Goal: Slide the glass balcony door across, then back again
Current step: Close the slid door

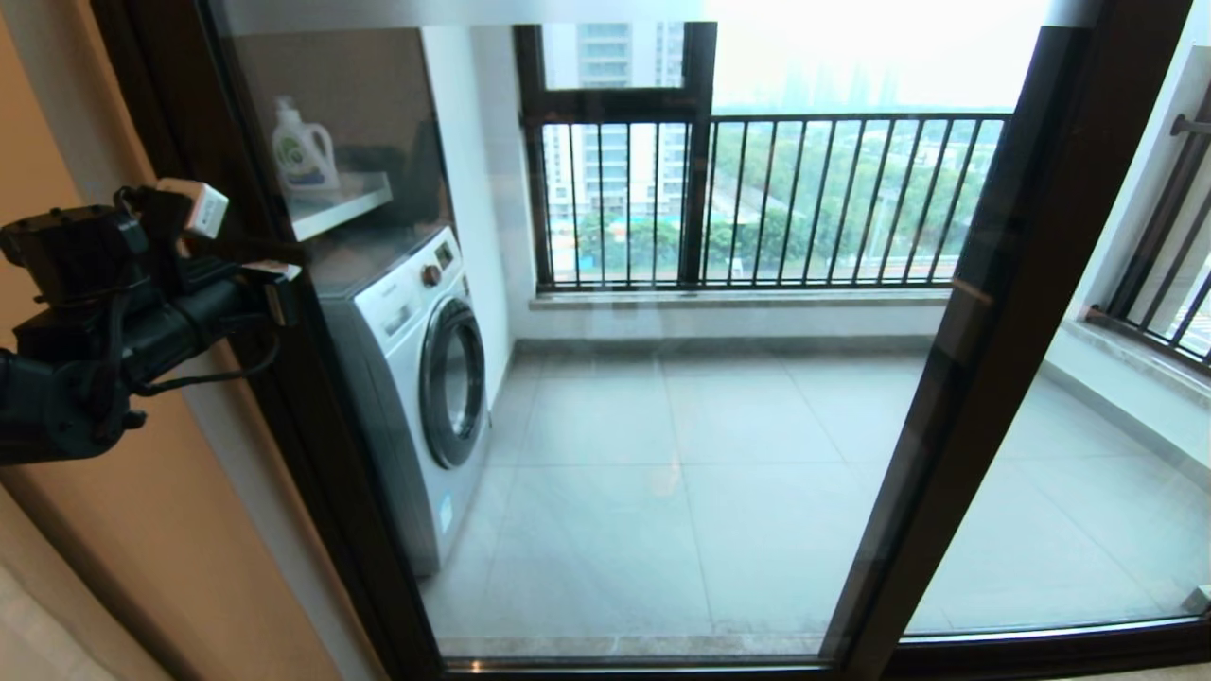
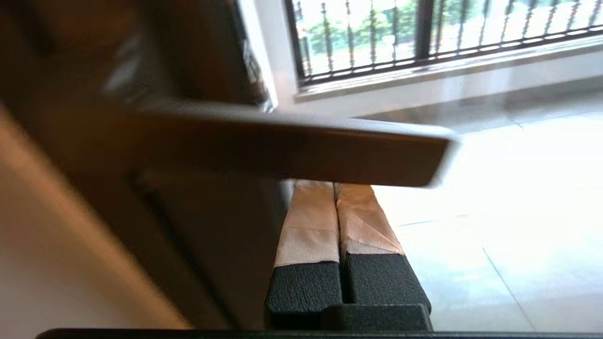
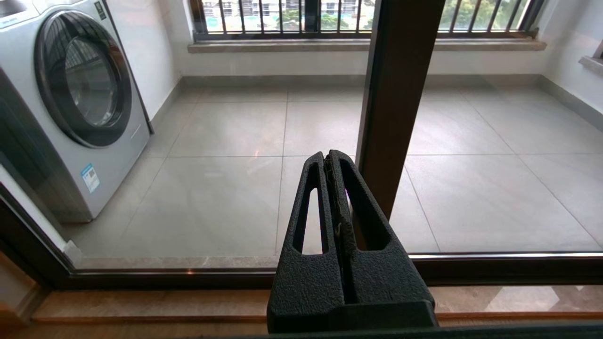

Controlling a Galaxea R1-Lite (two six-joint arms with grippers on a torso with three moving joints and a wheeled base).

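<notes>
Item: glass balcony door (image 1: 662, 426). Clear floor-to-ceiling panel in a dark brown frame, directly before me; its left edge post stands against the tan wall (image 1: 142, 530), its right post (image 1: 956, 378) crosses the view at a slant.

Item: bar handle (image 2: 301, 150). Dark bar on the left edge post, seen close in my left wrist view, lying across in front of my fingertips, hiding them.

Item: my left end effector (image 2: 335, 188). Raised at the left edge post; its taped fingers (image 2: 308, 221) are pressed together with nothing between them, tips just behind the bar handle. Whether they touch it I cannot tell.

Item: my right end effector (image 3: 328, 162). Low, facing the door's lower part near the right post, fingers closed on nothing, apart from the glass.

Item: washing machine (image 1: 416, 378). White, front-loading, behind the glass on the left.

Item: detergent bottle (image 1: 303, 151). White, on a shelf (image 1: 345, 203) above the machine.

Item: window with black railing bars (image 1: 804, 199). Beyond the grey tiled balcony floor (image 1: 710, 473).
</notes>
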